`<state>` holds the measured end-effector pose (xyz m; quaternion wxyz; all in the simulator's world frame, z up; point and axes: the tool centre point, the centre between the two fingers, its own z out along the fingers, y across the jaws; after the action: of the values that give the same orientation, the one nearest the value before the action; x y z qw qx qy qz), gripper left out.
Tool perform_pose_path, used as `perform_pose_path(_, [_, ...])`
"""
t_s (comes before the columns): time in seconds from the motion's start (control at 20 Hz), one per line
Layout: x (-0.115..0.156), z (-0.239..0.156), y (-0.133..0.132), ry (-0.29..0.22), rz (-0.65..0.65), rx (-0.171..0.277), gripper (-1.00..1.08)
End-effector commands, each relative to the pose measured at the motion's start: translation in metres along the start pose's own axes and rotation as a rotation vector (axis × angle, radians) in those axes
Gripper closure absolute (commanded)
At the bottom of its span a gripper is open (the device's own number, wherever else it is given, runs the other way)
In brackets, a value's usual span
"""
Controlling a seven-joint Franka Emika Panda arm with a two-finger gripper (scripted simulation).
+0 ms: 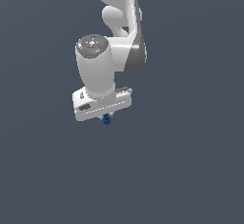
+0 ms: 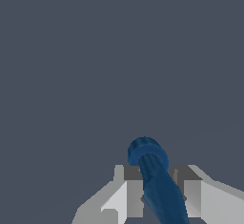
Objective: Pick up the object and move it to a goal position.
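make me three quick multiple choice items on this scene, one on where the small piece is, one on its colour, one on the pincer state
1. Where is the object?
A. between the pincer fingers
B. lying far from the arm
C. on top of the arm

2. What colour is the object?
A. red
B. dark blue
C. yellow

3. What is the pincer's state?
A. wide open and empty
B. shut on the object
C. out of view

Answers:
1 A, the wrist view shows it running between the two fingers.
2 B, it reads dark blue in both views.
3 B, the fingers sit close against its sides.
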<state>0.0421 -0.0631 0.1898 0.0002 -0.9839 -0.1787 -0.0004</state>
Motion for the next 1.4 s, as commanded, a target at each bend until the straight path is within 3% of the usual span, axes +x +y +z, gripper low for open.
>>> perform_pose_path(0.0, [0.008, -0.024, 0.005, -0.001, 0.0, 0.0, 1.08])
perform_pose_path(0.65, [0.042, -0.116, 0.028, -0.001, 0.0, 0.0, 1.08])
perform_pose_path(1.35, [0.056, -0.149, 0.038, -0.001, 0.0, 0.0, 1.08])
